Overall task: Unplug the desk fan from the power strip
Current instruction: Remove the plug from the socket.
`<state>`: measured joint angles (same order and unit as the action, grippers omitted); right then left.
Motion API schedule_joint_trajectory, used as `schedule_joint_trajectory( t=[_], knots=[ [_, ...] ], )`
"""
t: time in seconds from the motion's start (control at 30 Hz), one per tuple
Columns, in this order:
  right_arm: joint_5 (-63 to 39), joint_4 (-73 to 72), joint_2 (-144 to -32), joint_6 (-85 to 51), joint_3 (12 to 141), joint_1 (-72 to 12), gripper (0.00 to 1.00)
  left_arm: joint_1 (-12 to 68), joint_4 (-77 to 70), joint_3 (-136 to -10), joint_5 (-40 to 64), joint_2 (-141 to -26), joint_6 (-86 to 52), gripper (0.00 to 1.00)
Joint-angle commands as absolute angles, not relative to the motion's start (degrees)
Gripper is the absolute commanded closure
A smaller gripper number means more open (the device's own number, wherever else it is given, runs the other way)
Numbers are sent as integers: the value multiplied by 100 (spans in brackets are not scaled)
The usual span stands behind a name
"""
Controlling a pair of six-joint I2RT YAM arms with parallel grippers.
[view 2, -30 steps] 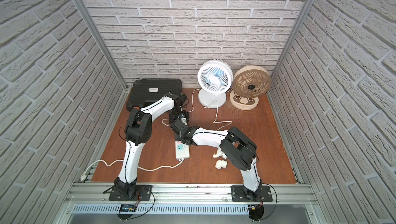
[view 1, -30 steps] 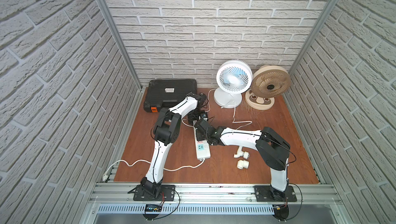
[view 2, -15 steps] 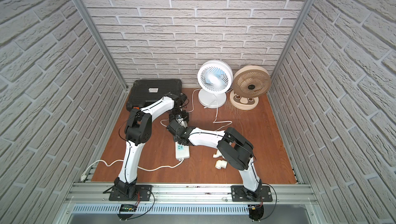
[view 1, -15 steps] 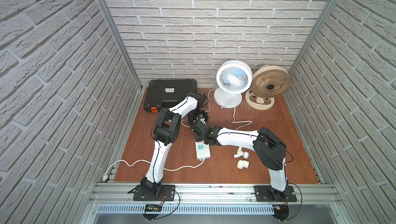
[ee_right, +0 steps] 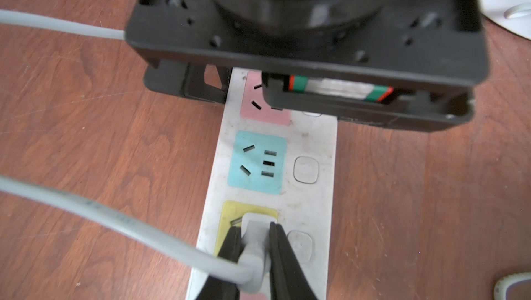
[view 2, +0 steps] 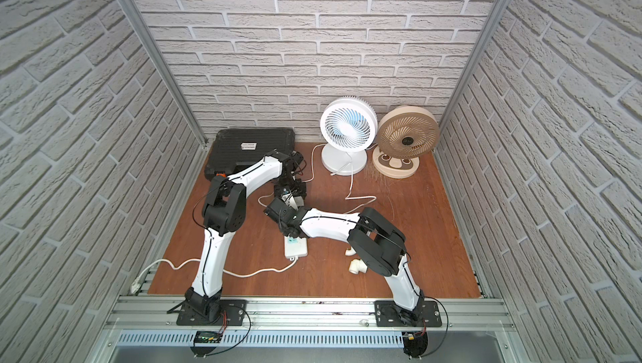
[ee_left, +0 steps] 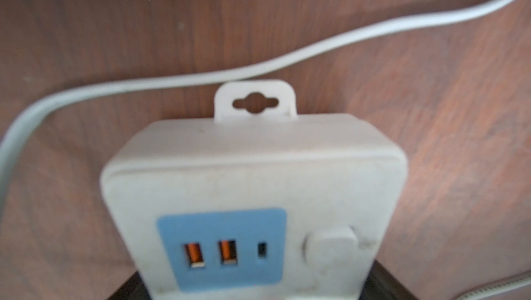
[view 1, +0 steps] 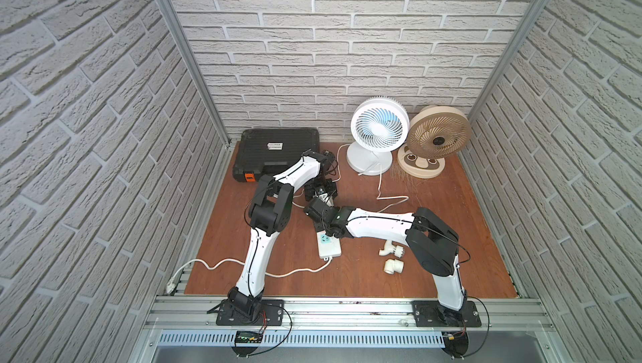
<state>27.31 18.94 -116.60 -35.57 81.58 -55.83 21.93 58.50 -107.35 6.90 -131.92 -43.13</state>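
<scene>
top views: power strip (view 1: 328, 244) lengthwise front-to-back

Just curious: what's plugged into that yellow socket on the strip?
A white plug, pinched by the right tool, sits in the yellow socket of the power strip. Its prongs are hidden.

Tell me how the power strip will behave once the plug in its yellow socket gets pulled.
The power strip looks light and flat, so it may lift or slide along with the plug. The left end effector over its far end should hold it down. Its cord lies slack, so probably adds little resistance.
</scene>
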Motion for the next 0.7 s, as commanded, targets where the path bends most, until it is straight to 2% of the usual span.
schedule_joint_trajectory(
  t=[0.0,0.3,0.67],
  knots=[
    [2610,1825,-11548,-3609,8027,-5607,97,2054,6247,-10258,755,-13868,-4377,100],
    [1792,1336,-11177,-4085,7454,-5212,97,2065,6211,-10234,771,-13851,-4368,100],
    [1891,1455,-11209,-4016,7563,-5212,97,2065,6213,-10248,780,-13850,-4359,100]
  ],
)
